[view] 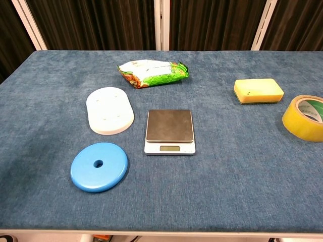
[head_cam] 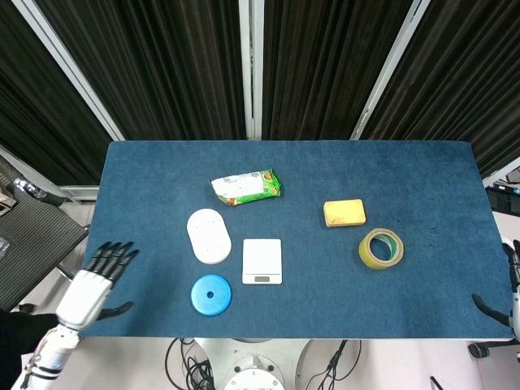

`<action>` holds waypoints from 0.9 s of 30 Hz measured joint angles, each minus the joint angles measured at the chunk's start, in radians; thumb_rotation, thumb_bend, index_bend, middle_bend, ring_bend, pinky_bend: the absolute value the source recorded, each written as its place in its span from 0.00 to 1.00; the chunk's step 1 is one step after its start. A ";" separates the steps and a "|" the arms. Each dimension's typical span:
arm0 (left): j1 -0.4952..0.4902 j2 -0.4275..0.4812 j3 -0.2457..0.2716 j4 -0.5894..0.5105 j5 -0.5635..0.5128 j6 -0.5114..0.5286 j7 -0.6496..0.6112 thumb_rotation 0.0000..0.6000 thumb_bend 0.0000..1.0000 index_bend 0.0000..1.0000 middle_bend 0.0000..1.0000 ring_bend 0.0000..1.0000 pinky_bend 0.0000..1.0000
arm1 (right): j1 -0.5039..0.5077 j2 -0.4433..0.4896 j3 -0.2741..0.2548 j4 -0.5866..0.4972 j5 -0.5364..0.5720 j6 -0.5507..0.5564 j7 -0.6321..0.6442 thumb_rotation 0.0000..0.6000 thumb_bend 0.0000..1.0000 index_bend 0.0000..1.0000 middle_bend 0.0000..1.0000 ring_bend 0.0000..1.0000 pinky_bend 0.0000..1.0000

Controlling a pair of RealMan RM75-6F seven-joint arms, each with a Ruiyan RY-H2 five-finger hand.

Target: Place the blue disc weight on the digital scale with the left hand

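The blue disc weight, round with a centre hole, lies flat near the table's front edge. Just right of it and slightly further back sits the white digital scale, its platform bare. My left hand hovers over the table's front left corner with fingers spread and nothing in it, well left of the disc. At the far right edge of the head view only a few fingers of my right hand show, apart and empty. Neither hand appears in the chest view.
A white oval plate lies behind the disc. Further back is a green snack bag. A yellow sponge and a roll of yellow tape sit on the right.
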 measured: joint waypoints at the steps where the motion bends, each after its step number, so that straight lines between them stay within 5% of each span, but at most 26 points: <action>1: -0.014 -0.003 0.001 -0.009 0.009 -0.018 -0.004 1.00 0.18 0.07 0.03 0.00 0.00 | 0.000 -0.001 0.002 0.003 0.003 -0.004 0.004 1.00 0.07 0.00 0.00 0.00 0.00; 4: -0.067 -0.016 0.005 -0.038 0.032 -0.091 -0.023 1.00 0.36 0.07 0.04 0.00 0.00 | 0.000 -0.006 0.002 0.011 0.004 -0.009 0.009 1.00 0.07 0.00 0.00 0.00 0.00; 12: -0.237 -0.135 0.002 -0.091 0.074 -0.300 -0.088 1.00 0.56 0.07 0.10 0.00 0.00 | -0.005 -0.006 0.000 0.012 -0.003 -0.006 0.017 1.00 0.07 0.00 0.00 0.00 0.00; 27: -0.352 -0.390 -0.019 0.096 -0.018 -0.415 -0.168 1.00 0.58 0.04 0.12 0.00 0.00 | -0.009 0.003 0.007 0.017 0.013 -0.029 0.040 1.00 0.09 0.00 0.00 0.00 0.00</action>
